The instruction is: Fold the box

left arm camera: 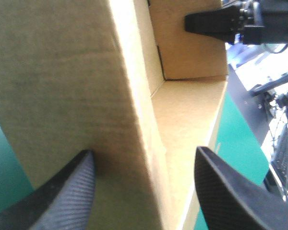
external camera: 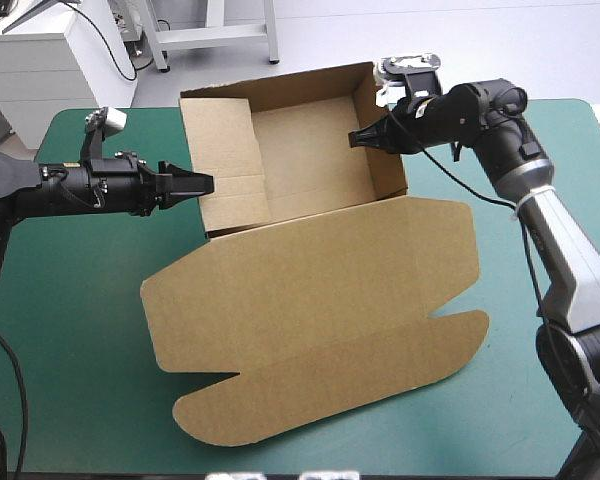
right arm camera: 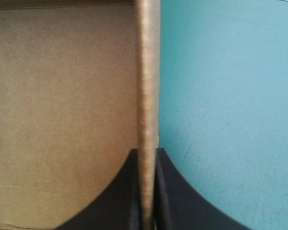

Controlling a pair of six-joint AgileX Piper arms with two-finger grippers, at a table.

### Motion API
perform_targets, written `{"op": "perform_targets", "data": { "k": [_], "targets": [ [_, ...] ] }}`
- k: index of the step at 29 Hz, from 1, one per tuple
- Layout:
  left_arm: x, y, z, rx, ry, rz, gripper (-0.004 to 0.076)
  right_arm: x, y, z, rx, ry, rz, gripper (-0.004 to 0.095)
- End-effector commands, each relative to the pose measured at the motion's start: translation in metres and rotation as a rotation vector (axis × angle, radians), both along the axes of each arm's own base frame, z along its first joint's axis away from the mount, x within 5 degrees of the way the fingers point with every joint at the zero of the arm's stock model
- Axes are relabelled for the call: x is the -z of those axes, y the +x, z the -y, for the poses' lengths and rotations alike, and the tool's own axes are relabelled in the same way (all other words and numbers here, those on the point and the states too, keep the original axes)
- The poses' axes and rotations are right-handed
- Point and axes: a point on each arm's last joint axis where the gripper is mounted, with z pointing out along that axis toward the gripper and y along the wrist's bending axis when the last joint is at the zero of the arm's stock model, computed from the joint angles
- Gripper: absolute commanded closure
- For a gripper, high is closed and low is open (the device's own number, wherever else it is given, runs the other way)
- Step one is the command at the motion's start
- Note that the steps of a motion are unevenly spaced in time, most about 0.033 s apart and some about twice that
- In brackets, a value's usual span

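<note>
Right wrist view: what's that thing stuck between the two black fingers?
A side wall of the box, edge-on. The right gripper is shut on it, brown board on one side, the teal-green cover on the other. The right wrist view shows this.

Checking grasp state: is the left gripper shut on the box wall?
No: the left gripper is open, its fingers wide apart astride a wall of the box.

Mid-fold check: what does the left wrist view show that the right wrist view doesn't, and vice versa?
Left wrist only: the left jaws open, one either side of a raised wall of the box, the tray's inside corner, and the right jaws at the opposite wall. Right wrist only: the right jaws shut on that wall's edge, seen close up. Both: the brown box and the teal-green cover.
</note>
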Motion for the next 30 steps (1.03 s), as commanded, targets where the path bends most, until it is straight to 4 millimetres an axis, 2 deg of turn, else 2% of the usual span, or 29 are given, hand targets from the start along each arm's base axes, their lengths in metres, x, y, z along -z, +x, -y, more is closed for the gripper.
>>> {"op": "perform_targets", "data": {
  "k": [1, 4, 9, 14, 16, 19, 20, 24, 30],
  "targets": [
    [-0.011, -0.006, 0.003, -0.096, 0.051, -0.006, 0.0347, -0.03, -0.017, -0.013, -0.004, 0.057, 0.115, 0.0927],
    [-0.004, -0.003, 0.005, -0.161, 0.147, -0.036, 0.0391, -0.029, -0.021, -0.025, -0.021, 0.033, 0.127, 0.0927],
    [0.0, 0.003, 0.01, -0.275, 0.211, -0.038, 0.0394, -0.029, -0.032, -0.043, -0.052, 0.043, 0.104, 0.0927],
    [-0.001, 0.009, 0.01, -0.409, 0.159, -0.078, 0.0416, -0.026, -0.036, -0.043, -0.045, 0.039, 0.043, 0.0927],
    [-0.002, 0.009, 0.009, -0.434, 0.147, -0.087, 0.0485, -0.025, -0.038, -0.043, -0.038, 0.042, 0.025, 0.0928],
    [0.002, 0.013, 0.011, -0.413, 0.176, -0.066, 0.0701, -0.03, -0.041, -0.041, -0.039, 0.056, 0.033, 0.0927],
    [0.004, 0.015, 0.014, -0.375, 0.209, -0.033, 0.0729, -0.032, -0.043, -0.04, -0.039, 0.056, 0.037, 0.0927],
    [0.013, 0.023, 0.033, -0.299, 0.248, -0.009, 0.0731, -0.029, -0.043, -0.035, -0.007, 0.01, 0.007, 0.0927],
    [0.024, 0.041, 0.071, -0.19, 0.383, 0.013, 0.0731, -0.008, -0.042, -0.031, 0.024, -0.064, -0.069, 0.0929]
  ]
}}
